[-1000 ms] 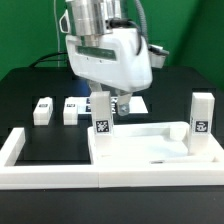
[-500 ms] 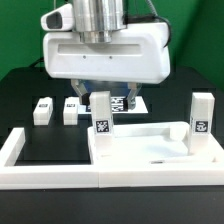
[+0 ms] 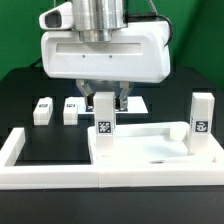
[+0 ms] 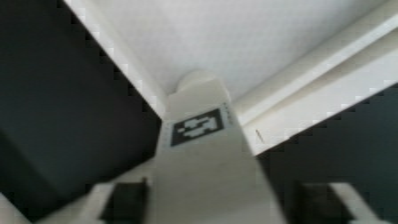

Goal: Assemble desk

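Observation:
The desk's white tabletop (image 3: 150,160) lies flat at the front, raised edges up. One tagged block leg (image 3: 102,122) stands upright at its near corner on the exterior view's left, and a second leg (image 3: 202,115) stands at the right. My gripper (image 3: 105,97) hangs straight over the left leg, a finger on each side of its top. In the wrist view the leg (image 4: 214,150) runs up between my fingers (image 4: 125,200), with a dark gap still showing beside one of them. The gripper (image 4: 226,200) is open around the leg, and the tabletop (image 4: 249,40) lies beyond.
Two more tagged legs (image 3: 42,109) (image 3: 70,109) lie on the black table at the exterior view's left. A low white bar (image 3: 40,172) fences the front. A bit of the marker board (image 3: 137,101) shows behind my hand.
My hand swung square over the left upright leg and rose slightly. Since then the fingers have drawn inward toward the leg's sides. The leg itself has shifted slightly to the exterior view's right.

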### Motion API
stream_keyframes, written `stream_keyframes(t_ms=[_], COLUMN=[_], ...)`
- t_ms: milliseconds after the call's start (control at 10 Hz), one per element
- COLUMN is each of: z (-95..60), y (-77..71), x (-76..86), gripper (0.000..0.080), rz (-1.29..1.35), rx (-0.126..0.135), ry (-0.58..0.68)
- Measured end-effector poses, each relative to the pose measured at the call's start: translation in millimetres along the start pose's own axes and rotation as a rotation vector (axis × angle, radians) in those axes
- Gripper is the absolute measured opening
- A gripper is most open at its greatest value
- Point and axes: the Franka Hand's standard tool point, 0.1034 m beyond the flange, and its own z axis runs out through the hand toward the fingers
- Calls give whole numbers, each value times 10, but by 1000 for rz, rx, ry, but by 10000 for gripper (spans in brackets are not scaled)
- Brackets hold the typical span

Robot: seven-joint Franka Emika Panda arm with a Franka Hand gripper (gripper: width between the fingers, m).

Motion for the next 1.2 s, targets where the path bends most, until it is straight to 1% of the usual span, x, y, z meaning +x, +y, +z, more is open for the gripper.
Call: stream_keyframes(t_ms=[100,200,300,700,900,1000,1100,1200], z=[0,0,4,15,28,32,35,38], y=[2,2,4,-48,-61,-56,-69,-69], x=[1,2,7,20,38,49,43,41], gripper=[288,288,288,288,290,290,290,290], rz=[67,103,202,752,1068,1179,1206,1176], rx=[0,0,0,-17,14,29,31,32], ry=[0,0,0,-35,-72,-90,-87,-87])
